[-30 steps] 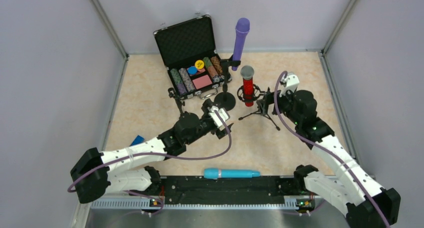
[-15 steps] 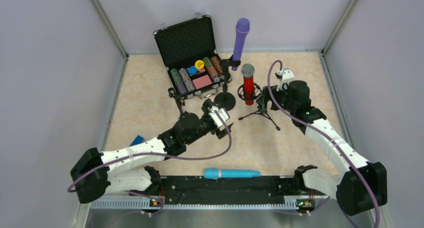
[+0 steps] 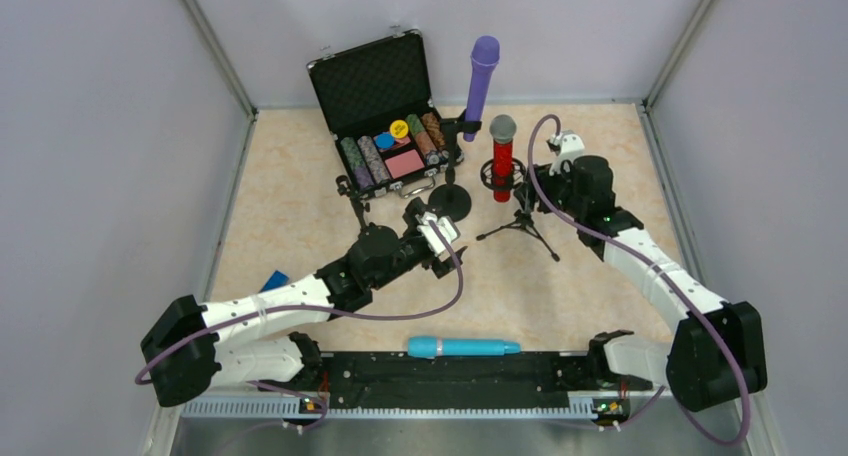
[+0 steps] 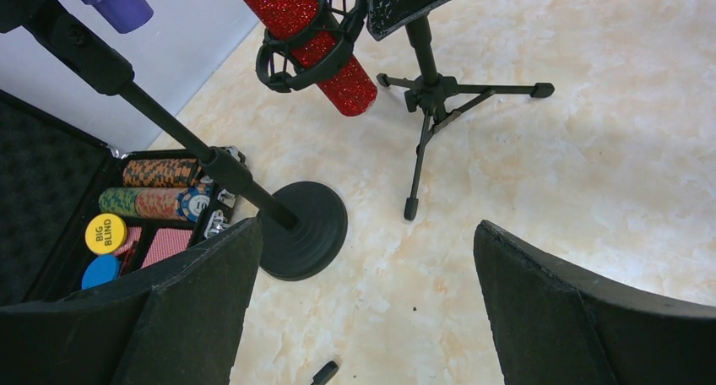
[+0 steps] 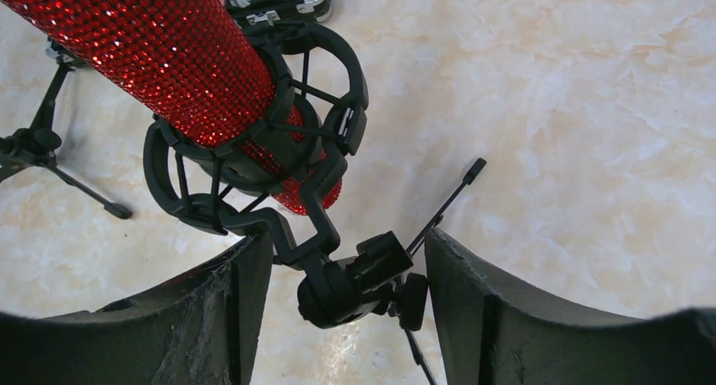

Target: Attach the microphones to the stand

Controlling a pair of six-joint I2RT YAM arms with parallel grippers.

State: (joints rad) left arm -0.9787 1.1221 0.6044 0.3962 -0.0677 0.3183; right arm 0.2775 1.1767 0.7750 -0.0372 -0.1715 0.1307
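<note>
The red microphone (image 3: pixel 502 156) sits in the tripod stand's (image 3: pixel 525 224) cradle (image 5: pixel 333 106), the right gripper (image 5: pixel 344 250) spread around the joint (image 5: pixel 355 288) below it, the left gripper (image 4: pixel 365 229) also spread, the blue microphone (image 3: pixel 462 347) lying flat on the table (image 3: pixel 600 276).

You work in a lab robot cell: plain grey wall panels (image 3: pixel 100 126) on metal corner posts (image 3: pixel 212 51) box in a marble-patterned tabletop (image 3: pixel 300 176), two arms (image 3: pixel 260 311) bolted at its near rail (image 3: pixel 450 408).
</note>
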